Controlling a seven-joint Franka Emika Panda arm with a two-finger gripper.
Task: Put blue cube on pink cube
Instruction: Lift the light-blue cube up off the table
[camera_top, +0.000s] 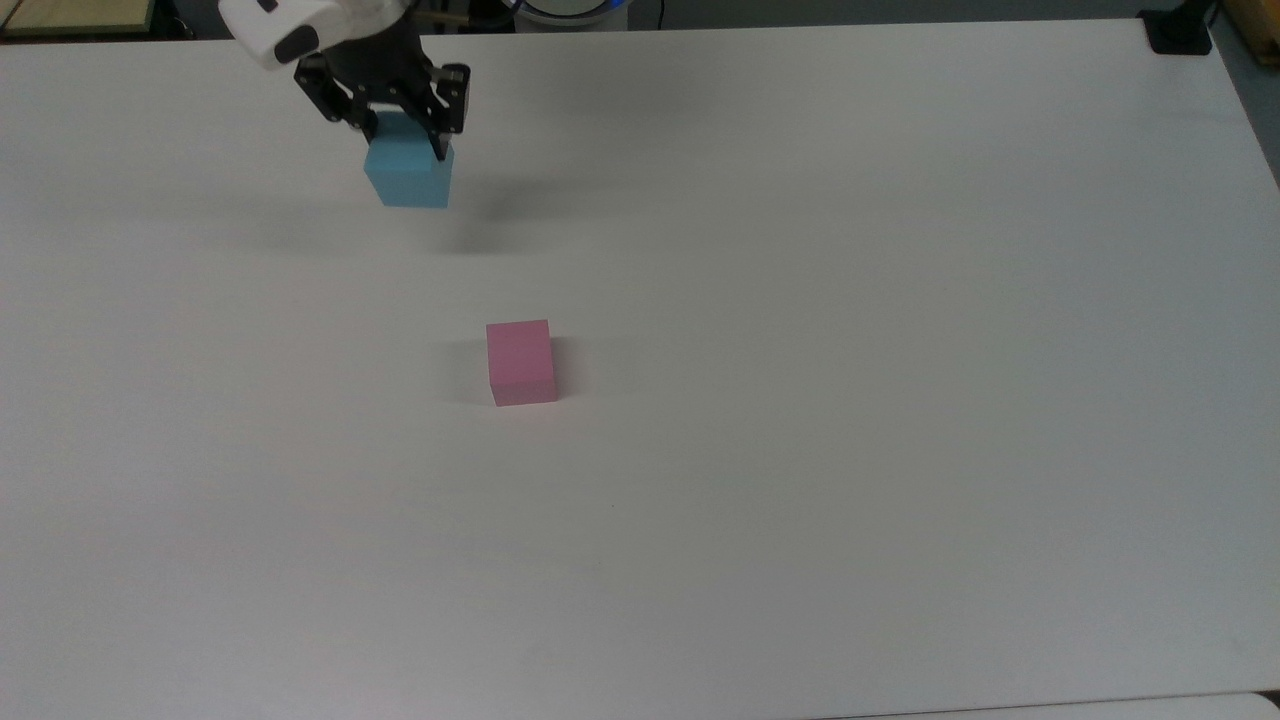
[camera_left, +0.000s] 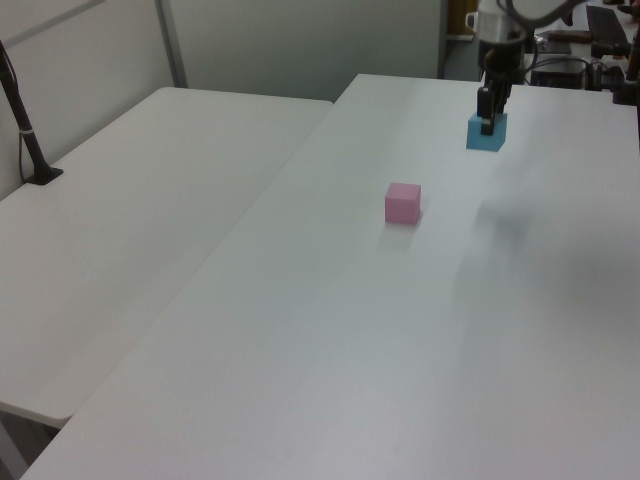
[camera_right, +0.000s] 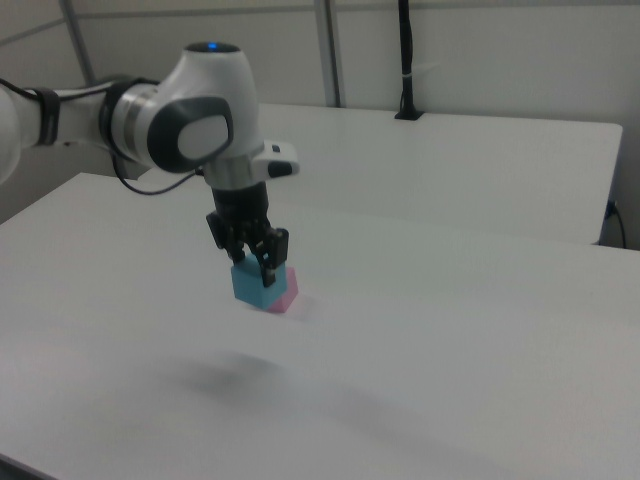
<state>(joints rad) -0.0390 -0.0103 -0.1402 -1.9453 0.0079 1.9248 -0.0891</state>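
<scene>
White tabletop (camera_top: 900, 400) spreads wide beneath the Panda's gripper (camera_top: 403, 130) — clamped on the blue cube (camera_top: 408, 178), held clear above the surface — while the pink cube (camera_top: 520, 362) sits well apart, toward the top view's lower right.

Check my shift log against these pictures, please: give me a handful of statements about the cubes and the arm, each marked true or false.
1. The gripper is shut on the blue cube. True.
2. The blue cube rests on the table. False: it hangs in the air, with its shadow lying apart on the table below it.
3. The pink cube sits alone on the table, with nothing on top of it. True.
4. The blue cube is already stacked on the pink cube. False: in the top view the two are well apart.
5. In the left view, the pink cube lies to the right of the blue cube. False: it lies to the left and lower in the picture.
</scene>
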